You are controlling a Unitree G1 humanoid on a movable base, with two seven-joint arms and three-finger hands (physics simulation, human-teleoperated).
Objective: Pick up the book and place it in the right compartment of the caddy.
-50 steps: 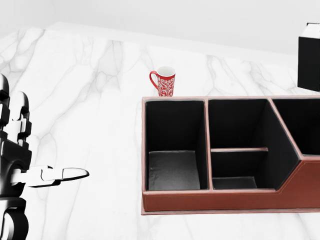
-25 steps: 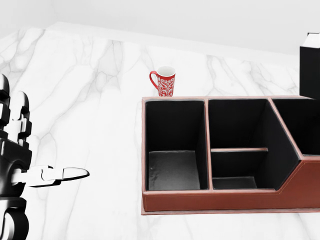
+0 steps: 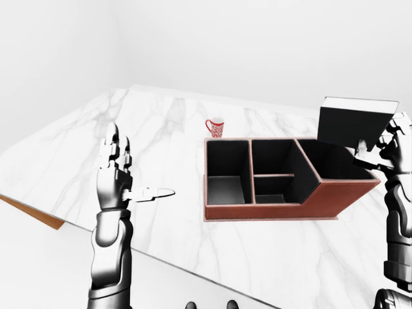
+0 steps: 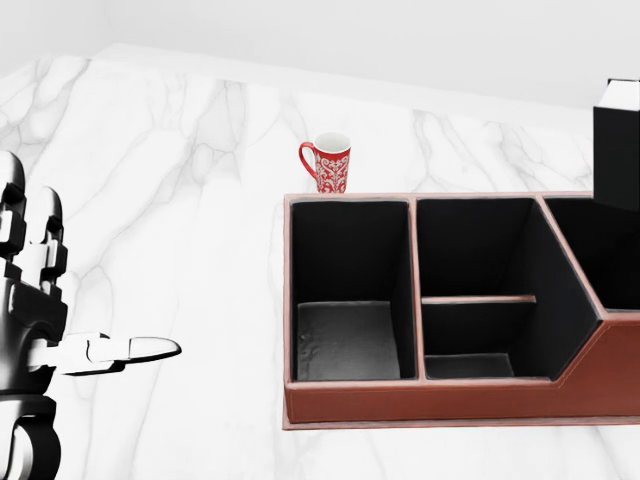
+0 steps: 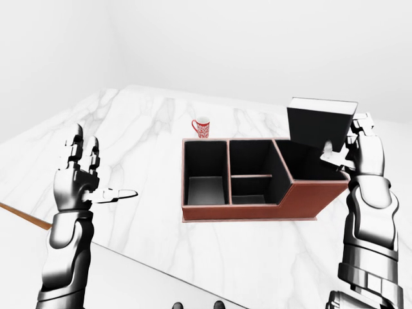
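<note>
The book (image 5: 318, 127) is black with white page edges. My right hand (image 5: 353, 149) is shut on its right side and holds it tilted over the right compartment (image 5: 308, 168) of the brown caddy (image 5: 302, 199). Its lower edge reaches about the compartment's rim. In the head view only the book's left edge (image 4: 616, 140) shows at the right border. My left hand (image 5: 84, 183) is open and empty, raised at the left, far from the caddy.
A red patterned mug (image 4: 328, 162) stands just beyond the caddy's left compartment (image 4: 348, 290). The caddy's middle compartment (image 4: 472, 290) has a shelf divider. The white marble table (image 3: 77, 167) has a near edge running diagonally at the lower left.
The book has shifted slightly to the left in the head view. The left hand has barely moved.
</note>
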